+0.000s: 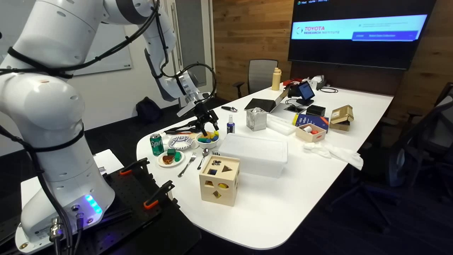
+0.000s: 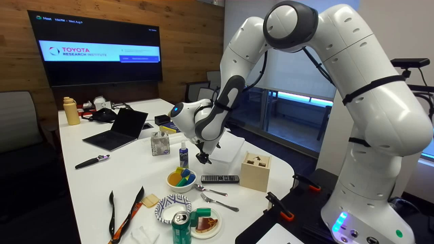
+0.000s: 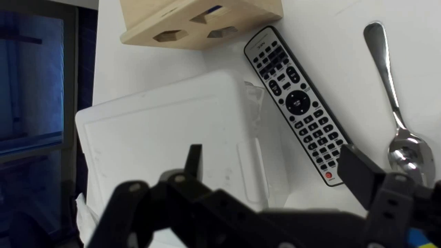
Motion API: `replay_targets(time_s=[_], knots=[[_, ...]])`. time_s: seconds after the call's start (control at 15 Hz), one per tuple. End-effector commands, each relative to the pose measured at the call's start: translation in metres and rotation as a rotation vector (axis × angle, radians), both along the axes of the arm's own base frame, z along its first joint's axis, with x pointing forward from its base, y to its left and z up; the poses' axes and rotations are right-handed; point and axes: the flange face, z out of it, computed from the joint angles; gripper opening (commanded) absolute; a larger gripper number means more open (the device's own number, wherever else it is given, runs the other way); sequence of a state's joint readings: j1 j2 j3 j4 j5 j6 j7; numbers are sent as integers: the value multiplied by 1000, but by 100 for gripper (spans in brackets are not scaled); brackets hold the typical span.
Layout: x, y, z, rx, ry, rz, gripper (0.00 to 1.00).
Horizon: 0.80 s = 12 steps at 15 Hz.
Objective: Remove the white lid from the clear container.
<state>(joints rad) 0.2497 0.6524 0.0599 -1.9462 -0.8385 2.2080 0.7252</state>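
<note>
The white lid lies flat over the top of the clear container, its rounded corners visible in the wrist view, and the container stands on the white table. The gripper hangs near the container with its fingers spread wide. In the wrist view one finger shows in front of the lid and the other between the spoon and the red-button end of the remote control; in an exterior view both fingertips stand apart from the lid. The remote lies alongside the container, its opposite end just beside the tan wooden cube, which has shaped holes cut in its faces. Past the spoon lies a fork. A white bowl of coloured blocks sits near the spoon, and near the bowl stands a spray bottle. Farther from the container are a patterned bowl, a green can and a white plate bearing green blocks and a brown wedge. A grey tissue box stands near the bottle, and farther along the table rests an open laptop.
</note>
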Motion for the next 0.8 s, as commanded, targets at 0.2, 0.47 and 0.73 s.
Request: replay_targets(time_s=[0.2,0.47,0.73], knots=[[29,-23,-18,-22,62,30,100],[42,-35,-30,-30,88,54,100],[51,-42,-40,-27,110,66,100]])
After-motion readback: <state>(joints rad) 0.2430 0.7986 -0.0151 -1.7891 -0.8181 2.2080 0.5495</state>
